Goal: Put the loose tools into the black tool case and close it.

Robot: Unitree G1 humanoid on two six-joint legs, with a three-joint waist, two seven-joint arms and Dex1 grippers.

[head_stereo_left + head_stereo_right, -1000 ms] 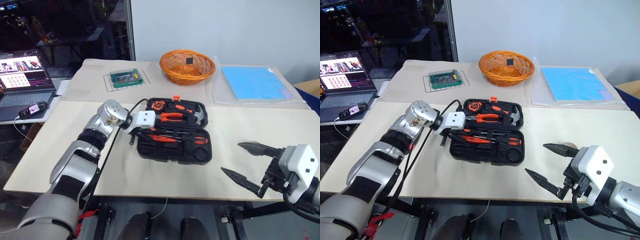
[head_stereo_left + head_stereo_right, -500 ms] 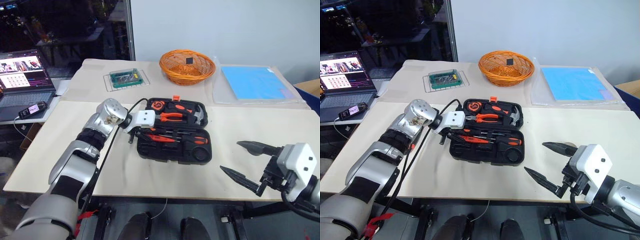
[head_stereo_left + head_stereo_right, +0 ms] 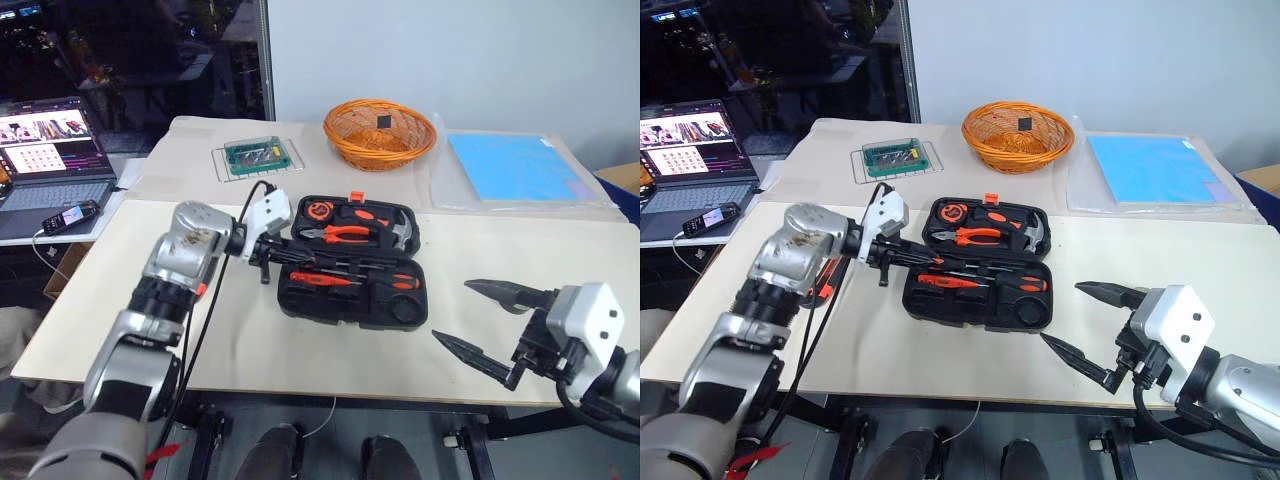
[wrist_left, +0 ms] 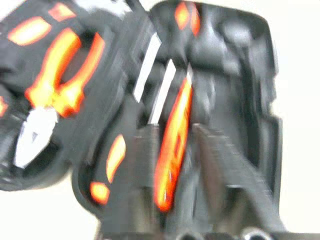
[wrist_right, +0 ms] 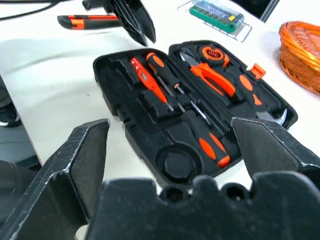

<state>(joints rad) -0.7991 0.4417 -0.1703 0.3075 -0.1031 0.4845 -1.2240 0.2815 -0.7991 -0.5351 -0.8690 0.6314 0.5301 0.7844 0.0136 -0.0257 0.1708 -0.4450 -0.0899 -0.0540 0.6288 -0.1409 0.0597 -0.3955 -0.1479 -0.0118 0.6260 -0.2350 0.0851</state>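
Hovering at the left rim of the open black tool case (image 3: 345, 310), the left tool (image 3: 262, 262) is pinched shut with nothing seen in it, while the right tool (image 3: 490, 322) hangs spread wide and empty, well apart from the case on the right. What stands to go wrong? — Editor

Leaving the utility knife (image 5: 87, 21) behind, most likely. It lies out on the surface (image 3: 300, 350) beyond the left arm, half hidden from the head camera, and a lid shut now would close on an incomplete set. — Reporter

And the pieces already inside? — Editor

Two screwdrivers (image 5: 165, 75) and the tester pen (image 5: 142, 75) lie in the near half, beside the pliers (image 3: 340, 233), hammer (image 3: 400, 232) and tape measure (image 3: 317, 211) in the far half. Whether each is pressed down into its slot cannot be told from these views. A handle riding proud would, I judge, hold the lid off its orange latch (image 3: 352, 196). — Reporter

Any hazard from the arms themselves? — Editor

The shut left tool sits just beside the case wall, so a careless swing toward the knife could shove the light case across the surface or tip the seated pieces out. The knife also lies flat and slim, so pointed fingers could slide it away instead of lifting it. — Reporter
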